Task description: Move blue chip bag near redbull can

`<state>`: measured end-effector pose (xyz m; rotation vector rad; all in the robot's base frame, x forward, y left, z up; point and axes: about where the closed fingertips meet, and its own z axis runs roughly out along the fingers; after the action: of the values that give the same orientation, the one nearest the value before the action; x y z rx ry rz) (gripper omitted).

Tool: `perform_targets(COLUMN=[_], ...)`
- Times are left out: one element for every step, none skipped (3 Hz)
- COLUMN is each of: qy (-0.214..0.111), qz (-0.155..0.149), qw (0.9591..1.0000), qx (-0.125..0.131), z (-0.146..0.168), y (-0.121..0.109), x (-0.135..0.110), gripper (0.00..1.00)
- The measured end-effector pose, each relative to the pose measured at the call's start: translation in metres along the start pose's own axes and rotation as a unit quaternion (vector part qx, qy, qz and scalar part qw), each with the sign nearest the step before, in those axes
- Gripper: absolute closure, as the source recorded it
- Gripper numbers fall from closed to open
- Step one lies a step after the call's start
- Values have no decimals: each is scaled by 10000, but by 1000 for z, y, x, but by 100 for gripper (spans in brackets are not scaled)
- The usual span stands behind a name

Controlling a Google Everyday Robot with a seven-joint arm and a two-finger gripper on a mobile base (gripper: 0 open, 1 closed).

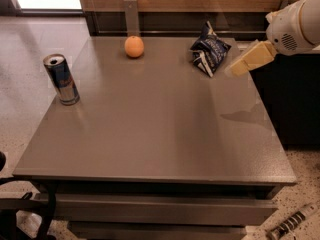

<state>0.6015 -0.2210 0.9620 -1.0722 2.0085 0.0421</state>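
Gripper (234, 70) beside blue chip bag (209, 52); arm (299, 26) cropped right.

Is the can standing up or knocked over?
Standing up: the redbull can shows its top upward. The claw hovers beside the blue chip bag.

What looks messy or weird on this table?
Only the blue chip bag: it lies crumpled near the far right corner of the table. The redbull can stands upright at the left edge, the orange sits at the back, nothing spilled. The gripper hovers beside the bag.
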Motion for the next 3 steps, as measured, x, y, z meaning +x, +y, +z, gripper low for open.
perform_targets(qy=[-990,-1339,-1339], qz=[507,658,658], qw=[9937,9883,9883], qx=[169,322,322], z=[27,34,34], y=[-19,-29,-29], x=[-17,-28,-28], gripper=[0,0,0])
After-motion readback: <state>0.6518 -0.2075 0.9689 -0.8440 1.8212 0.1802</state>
